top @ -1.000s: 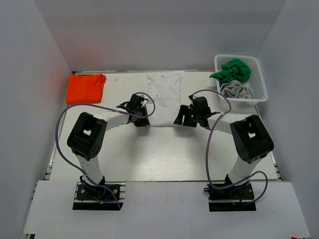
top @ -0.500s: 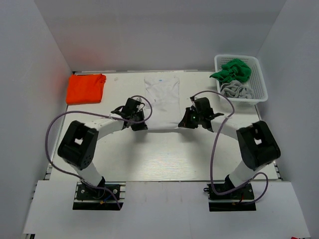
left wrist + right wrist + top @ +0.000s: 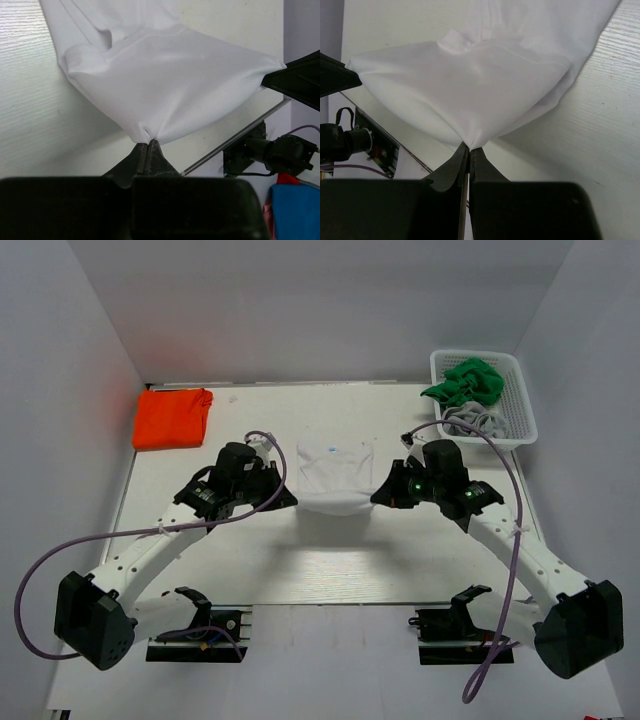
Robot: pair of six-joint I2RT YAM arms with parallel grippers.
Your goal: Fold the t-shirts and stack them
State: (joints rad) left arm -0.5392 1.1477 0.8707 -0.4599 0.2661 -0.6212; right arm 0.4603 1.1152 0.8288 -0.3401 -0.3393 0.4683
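We see the left gripper [image 3: 148,146] and right gripper [image 3: 469,149] each clamped on a corner of the white t-shirt [image 3: 335,478], which is slung between them.

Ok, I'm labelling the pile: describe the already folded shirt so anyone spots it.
Look at the table's far left corner. A folded t-shirt lies flat there, alone. It is bright orange; the white shirt, green shirt and grey shirt are not.

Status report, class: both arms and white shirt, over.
Left gripper: jaws shut on white shirt. Right gripper: same. Near edge held up between them. Nothing in the way.
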